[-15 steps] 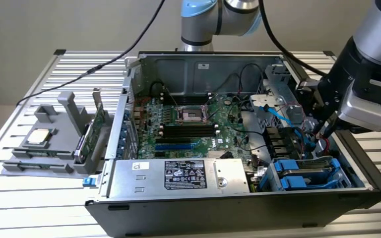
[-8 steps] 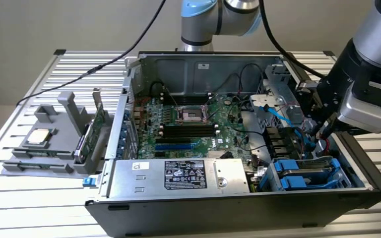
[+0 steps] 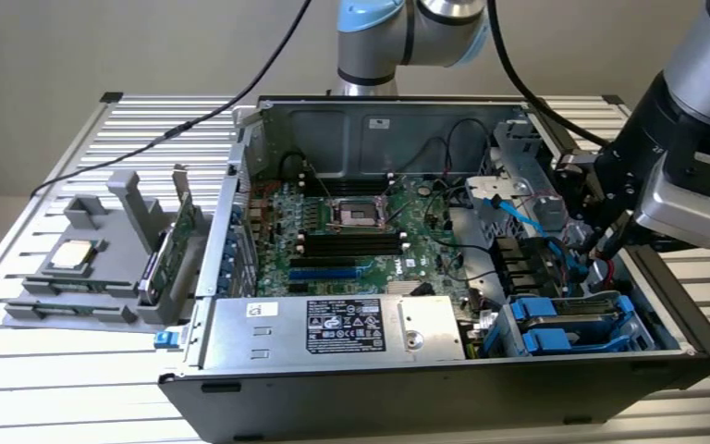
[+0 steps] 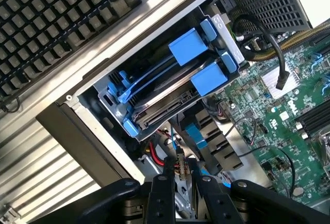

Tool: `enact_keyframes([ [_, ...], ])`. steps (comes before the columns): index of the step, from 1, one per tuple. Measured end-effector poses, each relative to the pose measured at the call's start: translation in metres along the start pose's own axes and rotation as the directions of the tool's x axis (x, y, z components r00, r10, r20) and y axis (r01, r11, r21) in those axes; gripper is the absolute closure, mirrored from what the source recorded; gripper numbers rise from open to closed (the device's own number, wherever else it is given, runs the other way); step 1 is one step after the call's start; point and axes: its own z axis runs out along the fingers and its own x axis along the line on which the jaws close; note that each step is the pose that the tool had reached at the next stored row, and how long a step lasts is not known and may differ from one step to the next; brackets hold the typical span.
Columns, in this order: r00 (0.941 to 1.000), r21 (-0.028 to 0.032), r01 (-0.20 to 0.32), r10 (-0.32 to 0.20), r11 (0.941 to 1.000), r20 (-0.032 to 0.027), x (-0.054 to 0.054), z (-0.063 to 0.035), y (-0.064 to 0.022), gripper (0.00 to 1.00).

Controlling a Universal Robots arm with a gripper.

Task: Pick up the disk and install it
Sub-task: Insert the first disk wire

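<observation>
The disk (image 4: pixel 164 99) sits edge-on in the drive bay at the corner of the open computer case, framed by its blue carrier (image 4: pixel 185 46) with two blue tabs. In the exterior view the disk (image 3: pixel 573 313) lies in the bay at the case's near right corner. My gripper (image 3: pixel 603 248) hangs over the case's right side, above and just behind that bay, apart from the disk. In the wrist view the gripper (image 4: pixel 181 166) shows its two black fingers (image 4: pixel 162 195) close together with a narrow gap and what looks like a cable connector between them. Red and yellow wires lie just beyond the tips.
The motherboard (image 3: pixel 343 242) with its CPU socket fills the case floor. A power supply (image 3: pixel 330 328) sits along the near wall, and loose black and blue cables (image 3: pixel 503 208) lie beside the gripper. On the exterior view's left, a grey stand (image 3: pixel 84 277) holds a CPU chip and green cards.
</observation>
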Motion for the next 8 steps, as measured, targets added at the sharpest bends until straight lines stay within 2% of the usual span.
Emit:
enact_keyframes([
  [5,0.9999,-0.0078,0.000,0.000,1.0000,0.0108,0.0002,0.0001,-0.0001,0.76],
  [8,0.9999,-0.0089,0.002,-0.002,1.0000,0.0128,0.0014,0.0003,-0.0009,0.76],
])
